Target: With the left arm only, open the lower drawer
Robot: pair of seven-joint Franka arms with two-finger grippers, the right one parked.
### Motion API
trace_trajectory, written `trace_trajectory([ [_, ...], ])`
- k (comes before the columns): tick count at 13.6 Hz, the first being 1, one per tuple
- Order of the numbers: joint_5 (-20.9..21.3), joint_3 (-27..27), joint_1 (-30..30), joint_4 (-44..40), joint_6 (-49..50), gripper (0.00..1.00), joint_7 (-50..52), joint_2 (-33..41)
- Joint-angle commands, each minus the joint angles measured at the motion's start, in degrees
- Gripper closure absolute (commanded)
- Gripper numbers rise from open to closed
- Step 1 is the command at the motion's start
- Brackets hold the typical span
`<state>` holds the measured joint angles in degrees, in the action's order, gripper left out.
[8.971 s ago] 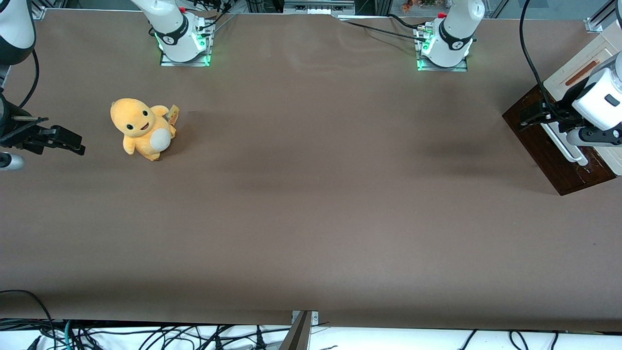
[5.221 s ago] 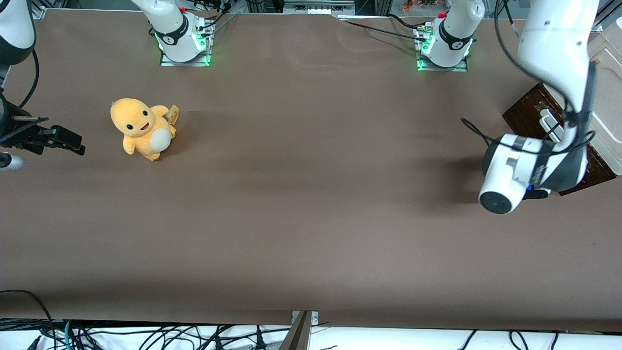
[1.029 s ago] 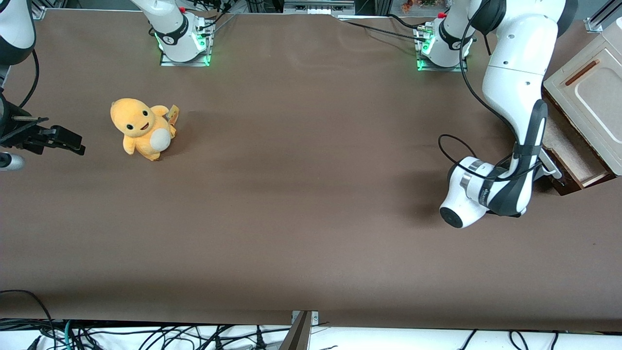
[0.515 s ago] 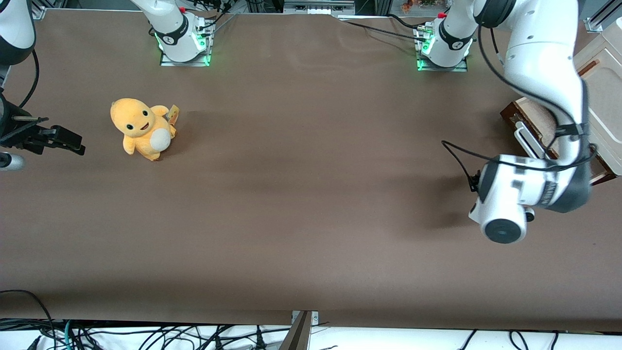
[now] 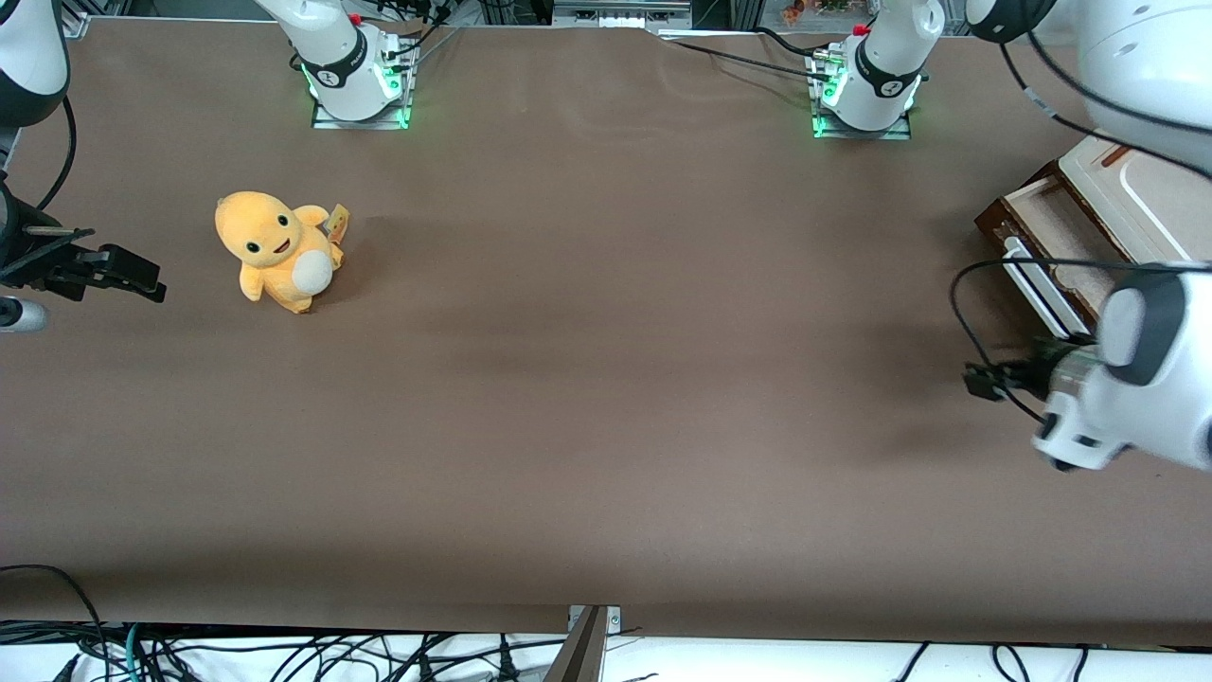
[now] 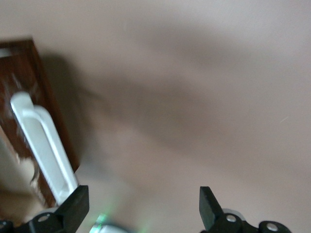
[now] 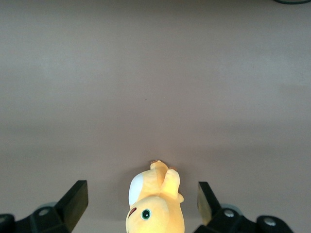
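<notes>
Fingers (image 6: 73,211) of the left arm's gripper (image 6: 143,213) stand wide apart and empty, near the lower drawer (image 5: 1042,251), which sits pulled out at the working arm's end; judged complete, needing only retreat.

Large white left arm (image 5: 1136,407) of smooth rounded shells, with a dark grey band curving across the wrist segment. Thin black cable (image 5: 956,294) looping loose from it to a small black connector. Round white base ringed in black with a small marking, a red knob on top, glowing green at the foot plate. Black two-finger gripper (image 6: 143,208) hanging above the table (image 6: 204,73), just beside the lower drawer (image 6: 24,73); wedge-shaped black fingers (image 6: 75,206) set wide apart, with pale round screw heads at their roots.
</notes>
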<state>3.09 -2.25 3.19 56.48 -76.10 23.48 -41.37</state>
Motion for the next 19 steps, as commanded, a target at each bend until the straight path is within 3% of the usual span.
trace_trajectory([
  [1,-3.69,-0.04,0.50,11.66,-7.81,0.00,-6.39,11.53],
  [3,-7.21,-0.04,3.74,21.43,-13.53,0.00,-16.30,20.50],
  [7,-6.25,0.31,3.40,29.02,-18.21,0.00,-33.39,30.54],
  [10,-2.93,0.05,1.30,33.32,-16.81,0.00,-33.51,36.43],
  [12,-2.91,-0.74,0.94,36.41,-16.71,0.00,-31.06,39.08],
  [14,-2.91,-1.00,0.15,36.68,-16.63,0.00,-25.27,39.17],
  [19,-3.62,-1.01,0.32,36.42,-16.45,0.00,-25.68,38.65],
])
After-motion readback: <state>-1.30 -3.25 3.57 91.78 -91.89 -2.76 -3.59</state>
